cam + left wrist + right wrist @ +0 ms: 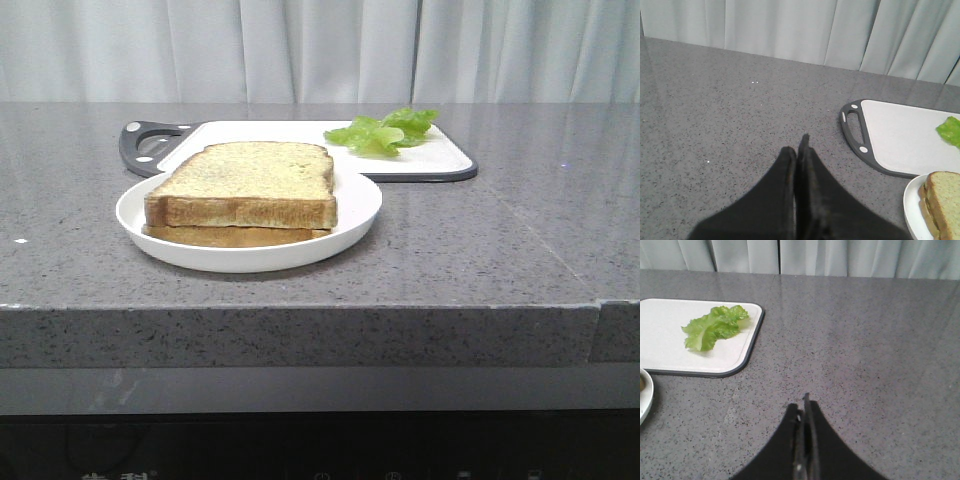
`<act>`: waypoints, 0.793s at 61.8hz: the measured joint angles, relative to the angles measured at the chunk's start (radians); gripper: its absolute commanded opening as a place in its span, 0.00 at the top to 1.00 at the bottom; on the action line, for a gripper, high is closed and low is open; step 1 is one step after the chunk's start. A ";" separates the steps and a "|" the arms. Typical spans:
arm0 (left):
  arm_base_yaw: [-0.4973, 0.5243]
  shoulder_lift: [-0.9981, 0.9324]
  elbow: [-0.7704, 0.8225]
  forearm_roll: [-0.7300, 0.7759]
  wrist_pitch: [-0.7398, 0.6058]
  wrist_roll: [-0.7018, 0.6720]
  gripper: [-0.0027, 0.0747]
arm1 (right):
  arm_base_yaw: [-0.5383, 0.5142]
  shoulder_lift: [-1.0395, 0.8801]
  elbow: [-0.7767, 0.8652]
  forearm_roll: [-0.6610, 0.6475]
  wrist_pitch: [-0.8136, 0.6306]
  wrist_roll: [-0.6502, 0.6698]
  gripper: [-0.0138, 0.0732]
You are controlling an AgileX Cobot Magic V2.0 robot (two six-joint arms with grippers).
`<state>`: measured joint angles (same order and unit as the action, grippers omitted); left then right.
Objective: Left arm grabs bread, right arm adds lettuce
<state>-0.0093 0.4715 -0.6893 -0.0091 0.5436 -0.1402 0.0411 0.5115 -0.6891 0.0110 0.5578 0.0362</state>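
left gripper [801, 150]: I see fingers pressed together, over bare counter [715, 125]
right gripper [805, 407]: pressed together too
bread [245, 183]: on plate [355, 215], stacked on second slice [230, 236], well apart from my left gripper
lettuce [714, 326]: on cutting board [670, 347], well apart from right gripper

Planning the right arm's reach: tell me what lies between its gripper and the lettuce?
Only bare countertop and the cutting board's edge, as the right wrist view shows; the right gripper has a clear path to the lettuce.
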 measured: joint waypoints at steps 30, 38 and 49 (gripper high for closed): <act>0.000 0.102 0.000 -0.004 0.092 0.016 0.37 | 0.000 0.116 0.000 0.001 0.084 0.000 0.45; 0.000 0.131 -0.006 -0.065 0.107 0.048 0.33 | 0.000 0.144 0.000 0.005 0.096 0.000 0.34; -0.005 0.210 -0.031 -0.233 0.146 0.206 0.33 | 0.000 0.159 0.000 0.048 0.108 0.000 0.34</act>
<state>-0.0147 0.6817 -0.7201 -0.2419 0.6893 0.0659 0.0411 0.6705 -0.6891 0.0592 0.6661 0.0362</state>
